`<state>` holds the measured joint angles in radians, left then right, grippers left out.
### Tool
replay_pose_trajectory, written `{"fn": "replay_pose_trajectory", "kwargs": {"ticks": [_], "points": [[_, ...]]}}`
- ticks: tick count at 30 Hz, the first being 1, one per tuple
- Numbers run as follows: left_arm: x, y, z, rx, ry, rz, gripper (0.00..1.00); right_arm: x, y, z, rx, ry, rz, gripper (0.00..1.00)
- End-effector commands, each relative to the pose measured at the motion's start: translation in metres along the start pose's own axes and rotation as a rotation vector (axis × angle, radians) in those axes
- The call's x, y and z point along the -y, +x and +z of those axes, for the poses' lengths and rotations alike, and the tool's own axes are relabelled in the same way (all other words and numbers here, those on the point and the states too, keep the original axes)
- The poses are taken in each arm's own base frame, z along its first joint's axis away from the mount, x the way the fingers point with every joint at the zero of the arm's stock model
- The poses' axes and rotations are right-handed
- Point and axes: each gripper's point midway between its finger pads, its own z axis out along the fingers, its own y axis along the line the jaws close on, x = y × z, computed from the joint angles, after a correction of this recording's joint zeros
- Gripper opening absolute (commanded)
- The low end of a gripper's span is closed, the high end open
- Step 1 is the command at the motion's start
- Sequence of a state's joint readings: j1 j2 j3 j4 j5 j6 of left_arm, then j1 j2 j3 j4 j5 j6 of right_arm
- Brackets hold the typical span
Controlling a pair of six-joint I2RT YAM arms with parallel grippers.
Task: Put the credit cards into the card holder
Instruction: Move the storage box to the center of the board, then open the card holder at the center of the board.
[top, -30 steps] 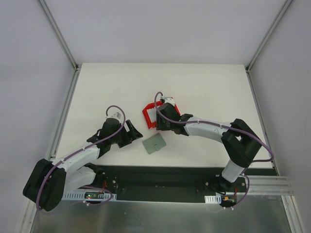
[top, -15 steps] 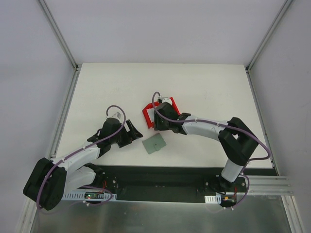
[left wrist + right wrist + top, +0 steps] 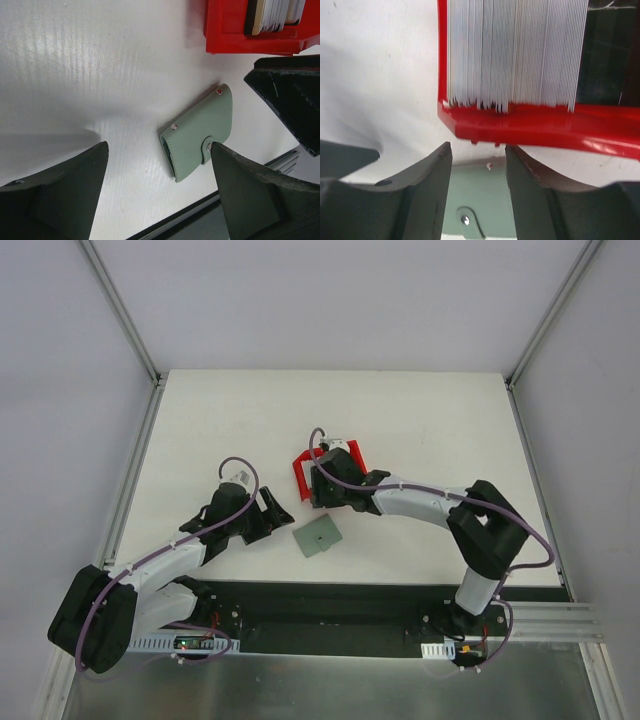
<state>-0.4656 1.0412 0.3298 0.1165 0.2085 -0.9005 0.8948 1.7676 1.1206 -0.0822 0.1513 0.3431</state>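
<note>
Hovering wide open and empty, the left end effector (image 3: pixel 274 508) is waiting beside the card holder (image 3: pixel 318 538) lying snapped shut on the counter (image 3: pixel 420 430); rightward, the right end effector (image 3: pixel 478 165) is edging leftward over the red bin (image 3: pixel 520 127), its empty jaws widening, likely readying to pick from the credit cards (image 3: pixel 515 50) standing inside

it looked like a robotics lab, a test cell rather than a home or shop. the white table (image 3: pixel 420 410) stood boxed in by plain pale walls (image 3: pixel 330 300) and bare aluminium posts (image 3: pixel 118 308). the left arm (image 3: pixel 170 560) and right arm (image 3: pixel 430 505) were bolted to a black base plate (image 3: pixel 330 605), with a purple cable (image 3: pixel 243 466) looped loose, a small circuit board (image 3: pixel 190 642) left exposed, and bare sheet metal (image 3: pixel 330 685) in front.
</note>
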Motion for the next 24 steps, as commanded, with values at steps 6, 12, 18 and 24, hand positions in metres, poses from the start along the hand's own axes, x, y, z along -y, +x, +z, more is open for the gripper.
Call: {"fn": "replay_pose_trajectory", "kwargs": {"ticks": [6,12,18,24], "points": [[0.013,0.006,-0.002,-0.041,0.064,0.124,0.82,-0.004,0.026,-0.051,-0.032,-0.154,-0.047,0.54],[0.015,0.026,0.006,-0.144,0.099,0.179,0.81,0.002,0.057,-0.05,-0.119,-0.201,-0.012,0.54],[0.01,0.04,0.015,-0.198,0.133,0.16,0.81,0.014,0.078,-0.043,-0.179,-0.189,0.033,0.55],[0.01,0.043,0.026,-0.237,0.153,0.223,0.82,0.015,0.09,-0.032,-0.22,-0.206,0.03,0.51]]}}
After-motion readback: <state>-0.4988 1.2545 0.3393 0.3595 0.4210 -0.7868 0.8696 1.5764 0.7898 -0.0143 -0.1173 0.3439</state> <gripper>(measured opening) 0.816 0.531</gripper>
